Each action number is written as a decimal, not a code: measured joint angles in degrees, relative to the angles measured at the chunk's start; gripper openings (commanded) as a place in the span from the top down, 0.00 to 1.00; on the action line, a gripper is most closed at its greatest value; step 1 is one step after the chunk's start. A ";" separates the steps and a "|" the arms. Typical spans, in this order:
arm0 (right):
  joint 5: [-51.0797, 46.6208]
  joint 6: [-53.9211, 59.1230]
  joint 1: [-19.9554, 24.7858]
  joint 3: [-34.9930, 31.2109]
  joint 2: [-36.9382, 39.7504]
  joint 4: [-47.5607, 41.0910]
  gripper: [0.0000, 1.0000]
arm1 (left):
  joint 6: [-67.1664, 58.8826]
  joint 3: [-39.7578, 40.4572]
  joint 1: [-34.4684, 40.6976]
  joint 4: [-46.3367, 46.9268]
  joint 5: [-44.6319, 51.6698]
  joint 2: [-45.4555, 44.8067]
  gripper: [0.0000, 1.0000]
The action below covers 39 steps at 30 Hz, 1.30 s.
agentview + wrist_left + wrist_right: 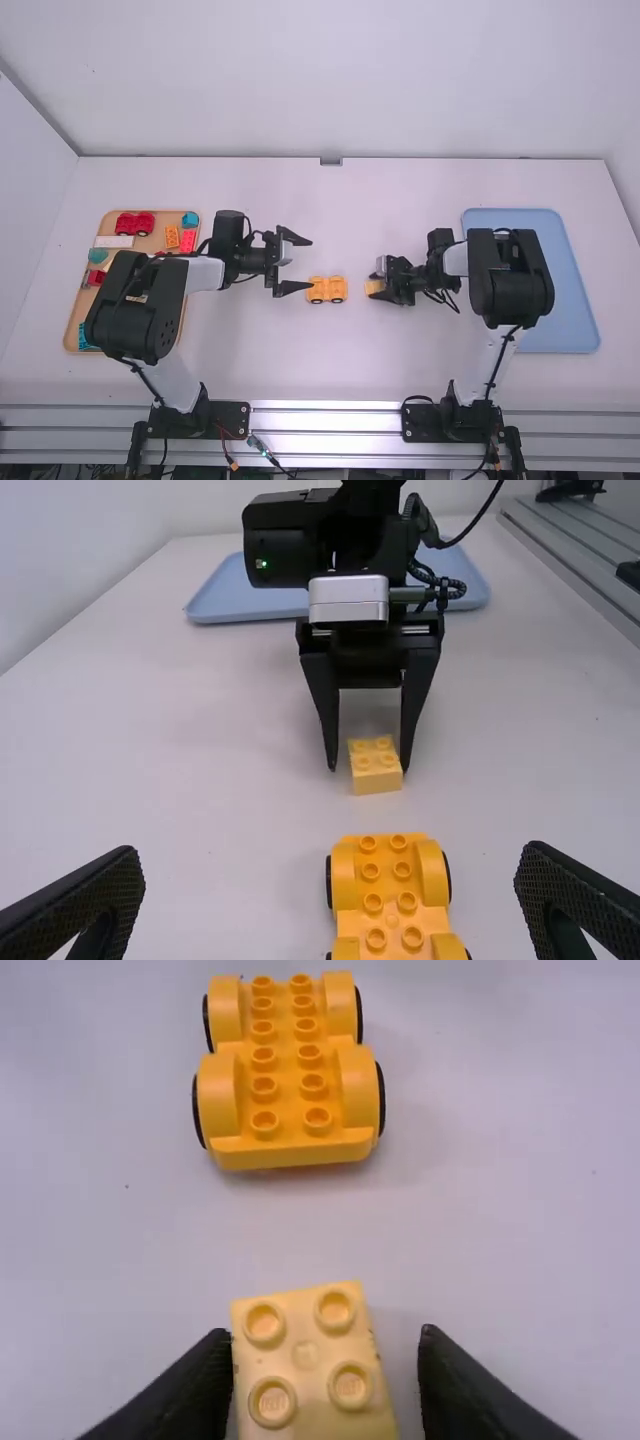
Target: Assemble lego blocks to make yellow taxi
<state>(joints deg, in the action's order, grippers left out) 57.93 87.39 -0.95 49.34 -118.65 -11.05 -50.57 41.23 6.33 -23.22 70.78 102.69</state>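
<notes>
The yellow-orange wheeled car base (pixel 327 289) (pixel 392 900) (pixel 290 1070) stands upright on the table, its studded top bare. My left gripper (pixel 308 264) (pixel 330 890) is open beside it, with nothing between its fingers. To the base's right, my right gripper (pixel 381 286) (pixel 325 1350) is low over the table around a pale yellow two-by-two brick (pixel 374 286) (pixel 376 770) (pixel 305 1370). Its fingers straddle the brick, with a gap on one side in the right wrist view. The brick and the car base are apart.
A wooden tray (pixel 72 330) at the far left holds red, orange, teal and white pieces, including a red car base (pixel 134 223). A blue tray (pixel 560 335) lies at the far right, partly under the right arm.
</notes>
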 measured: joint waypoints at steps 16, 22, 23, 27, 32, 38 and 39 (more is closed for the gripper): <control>0.87 -0.11 0.04 0.00 0.00 -0.72 0.73 | -0.72 0.00 4.04 2.86 -6.16 1.55 0.01; 1.75 -0.07 0.04 0.00 0.07 -2.80 0.73 | -1.97 0.00 7.08 0.15 -10.54 6.86 0.01; 1.84 -0.11 0.04 0.00 0.17 -3.13 0.73 | -1.97 0.00 7.15 -0.02 -10.84 7.43 0.01; 2.19 -0.04 0.07 -0.02 2.08 -5.64 0.72 | -1.95 0.00 7.13 -0.20 -11.28 8.96 0.01; 2.38 -0.26 -0.50 -0.02 7.93 -7.58 0.73 | -1.97 0.00 7.13 -2.25 -11.30 11.23 0.01; 2.25 -2.86 -3.91 -0.02 11.21 -5.05 0.75 | -1.99 0.02 7.15 -3.63 -11.30 13.07 0.01; 1.95 -3.74 -4.92 -0.02 11.23 -3.89 0.76 | -1.95 0.00 7.13 -4.52 -11.30 13.66 0.01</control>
<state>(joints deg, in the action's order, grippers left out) 59.88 83.66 -5.87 49.32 -107.42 -14.94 -52.51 41.23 13.45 -27.75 59.48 116.36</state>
